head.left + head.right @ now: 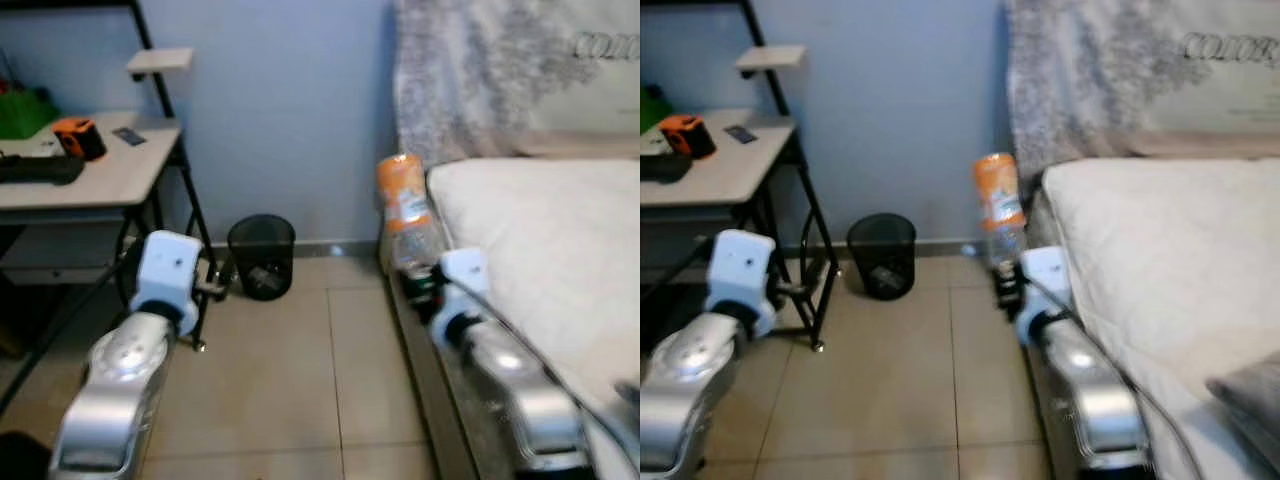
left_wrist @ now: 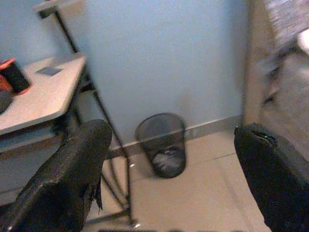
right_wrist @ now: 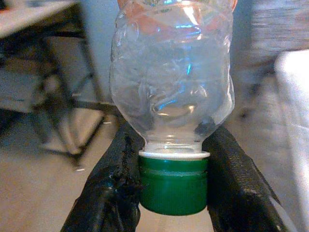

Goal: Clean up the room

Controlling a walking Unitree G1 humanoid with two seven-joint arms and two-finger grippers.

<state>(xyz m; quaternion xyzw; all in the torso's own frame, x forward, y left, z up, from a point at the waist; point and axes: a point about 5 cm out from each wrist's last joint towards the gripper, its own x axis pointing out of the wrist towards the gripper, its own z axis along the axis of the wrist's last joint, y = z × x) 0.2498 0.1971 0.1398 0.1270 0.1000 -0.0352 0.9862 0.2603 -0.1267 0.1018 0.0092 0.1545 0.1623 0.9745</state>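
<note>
My right gripper (image 3: 174, 188) is shut on the green cap and neck of an empty clear plastic bottle (image 1: 407, 218) with an orange label. The bottle points up and away from the wrist, beside the bed's far corner. A black mesh waste bin (image 1: 262, 256) stands on the tiled floor against the blue wall, with some rubbish inside (image 2: 166, 162). My left gripper (image 2: 174, 179) is open, held out over the floor facing the bin, nothing between its fingers (image 2: 72, 179).
A white desk (image 1: 100, 175) on a black metal frame stands at the left, carrying an orange-and-black object (image 1: 80, 137) and a dark item. A bed with a white cover (image 1: 540, 250) runs along the right. Tiled floor (image 1: 290, 380) lies open between them.
</note>
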